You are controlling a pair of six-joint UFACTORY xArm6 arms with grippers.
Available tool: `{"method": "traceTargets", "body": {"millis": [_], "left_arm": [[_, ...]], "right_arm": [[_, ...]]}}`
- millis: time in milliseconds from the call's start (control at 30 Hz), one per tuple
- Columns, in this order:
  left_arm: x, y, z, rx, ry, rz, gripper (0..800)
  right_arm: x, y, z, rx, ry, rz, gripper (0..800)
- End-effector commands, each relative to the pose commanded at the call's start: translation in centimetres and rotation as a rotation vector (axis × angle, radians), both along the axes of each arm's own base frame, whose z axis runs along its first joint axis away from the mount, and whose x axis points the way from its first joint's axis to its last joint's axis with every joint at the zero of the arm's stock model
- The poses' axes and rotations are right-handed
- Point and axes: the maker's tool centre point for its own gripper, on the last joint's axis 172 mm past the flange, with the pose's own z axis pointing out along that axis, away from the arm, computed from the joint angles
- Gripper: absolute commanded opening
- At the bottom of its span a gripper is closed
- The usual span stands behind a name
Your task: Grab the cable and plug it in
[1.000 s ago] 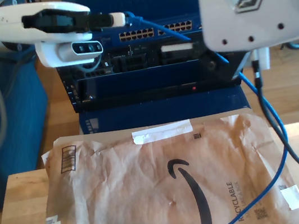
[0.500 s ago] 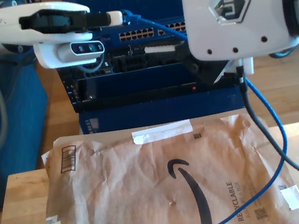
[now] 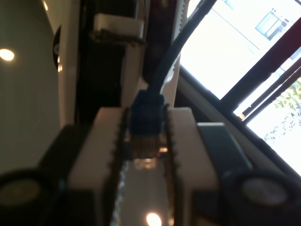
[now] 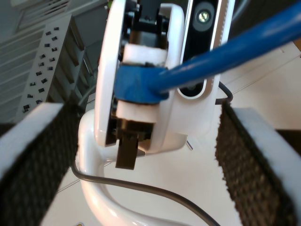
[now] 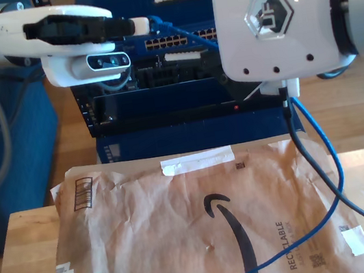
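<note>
**At the rack front: plug held, port not yet met**

Up by the exterior view's left, my first claw [image 5: 140, 25] is clamped narrow on the plug [image 3: 144, 143], its blue boot and clear tip pinched between the ribbed pads [image 3: 176, 141]. From there the cable [image 5: 327, 155] runs across the rack front, passes behind the second arm's white housing [image 5: 274, 18], drops down the exterior view's right and trails onto the paper mailer [image 5: 183, 233], where its loose end lies near the lower edge. My second claw [image 4: 146, 155] is partly open and closing, with nothing between its pads, facing my first claw and the boot.

I judge the step in hand to be passing the plug from my first claw to my second claw. Plugging it in well afterwards would mean squaring the clear tip to one port opening, with the latch tab on the correct side, and pushing straight along the plug's own axis. A skewed push would likely twist the plug in the pads. I cannot tell from these views how the tab sits or which port is meant.

The second arm's housing hides much of the rack in the exterior view, and the cable drapes close behind it, so a snag there is possible. A dark grey robot cable [image 5: 312, 171] hangs just beside the blue one. The mailer covers most of the wooden tabletop [image 5: 27, 251].
</note>
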Motion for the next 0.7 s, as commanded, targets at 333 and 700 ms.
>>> {"method": "traceTargets", "body": {"millis": [333, 700], "left_arm": [[-0.67, 0.25, 0.88, -0.032, -0.007, -0.023, 22], [-0.90, 0.07, 0.92, -0.034, -0.008, -0.033, 23]], "right_arm": [[0.26, -0.09, 0.02, 0.006, -0.007, -0.009, 332], [0.21, -0.03, 0.03, 0.009, -0.004, -0.009, 230]]}}
